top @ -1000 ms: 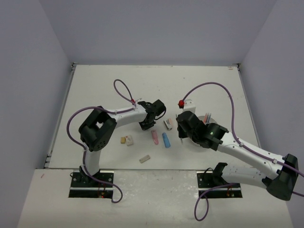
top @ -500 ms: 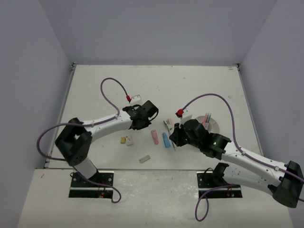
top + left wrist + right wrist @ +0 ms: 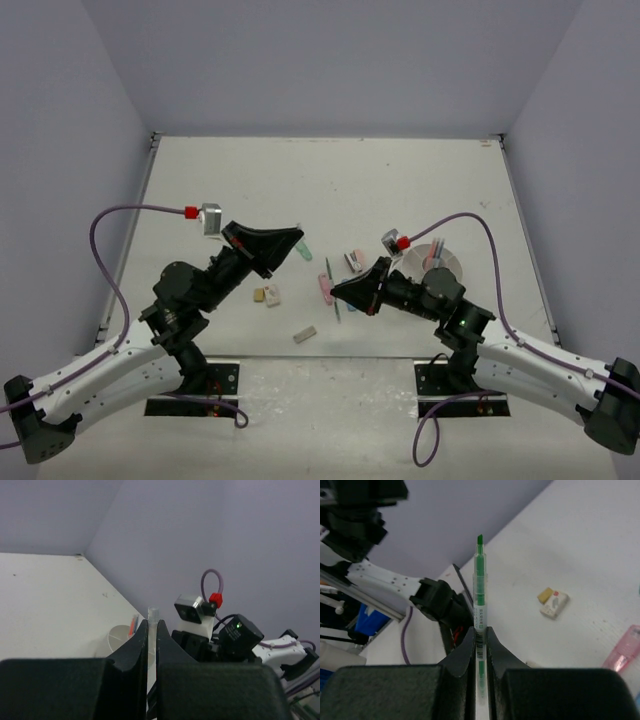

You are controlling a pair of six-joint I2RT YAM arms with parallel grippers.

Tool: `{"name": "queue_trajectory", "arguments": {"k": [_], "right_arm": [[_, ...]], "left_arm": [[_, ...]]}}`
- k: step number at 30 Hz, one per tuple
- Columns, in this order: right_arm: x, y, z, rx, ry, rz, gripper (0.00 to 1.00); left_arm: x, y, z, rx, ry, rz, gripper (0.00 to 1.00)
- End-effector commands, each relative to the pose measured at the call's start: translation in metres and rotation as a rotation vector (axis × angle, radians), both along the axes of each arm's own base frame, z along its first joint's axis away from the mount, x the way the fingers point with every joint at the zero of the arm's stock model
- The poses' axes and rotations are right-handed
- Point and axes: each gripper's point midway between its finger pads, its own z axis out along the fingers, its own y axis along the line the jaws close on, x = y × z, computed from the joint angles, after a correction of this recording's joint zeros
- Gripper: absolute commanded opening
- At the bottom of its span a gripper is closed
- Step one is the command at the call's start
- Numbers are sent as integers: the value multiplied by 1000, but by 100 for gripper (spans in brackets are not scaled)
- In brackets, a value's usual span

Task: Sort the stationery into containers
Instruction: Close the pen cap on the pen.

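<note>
gripping, right gripper (image 3: 479, 630): jaws clamped on green pen (image 3: 479, 587), raised left of white organizer (image 3: 449, 259)
left gripper (image 3: 152, 626): jaws closed on thin pale pen (image 3: 153, 614), aloft, farther left of organizer
organizer: upright, a red pen (image 3: 133, 626) inside
on table (image 3: 400, 180): pink piece (image 3: 325, 288), tan and white blocks (image 3: 268, 295), grey block (image 3: 305, 334), all left of organizer

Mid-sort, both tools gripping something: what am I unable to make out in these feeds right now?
1. organizer compartments: top view, right arm covers part; left wrist view, too small.
2. thin pale item in the left tool: left wrist view, fingers hide all but its tip.
3. green pen lower end: right wrist view, sunk between the right tool fingers; label print too small.
</note>
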Motion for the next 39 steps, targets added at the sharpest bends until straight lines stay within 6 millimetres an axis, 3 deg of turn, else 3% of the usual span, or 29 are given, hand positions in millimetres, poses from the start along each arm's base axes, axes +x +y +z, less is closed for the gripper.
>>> {"name": "queue_trajectory", "arguments": {"k": [1, 12, 27, 39], "right_arm": [[-25, 3, 65, 183, -114, 119, 0], [-22, 2, 75, 146, -146, 103, 0], [-23, 8, 77, 118, -155, 115, 0], [-13, 5, 78, 91, -149, 56, 0]], "left_arm": [[-31, -11, 21, -27, -175, -153, 0], [-30, -28, 14, -15, -156, -213, 0], [-22, -31, 7, 5, -127, -195, 0], [-25, -37, 11, -5, -124, -233, 0]]}}
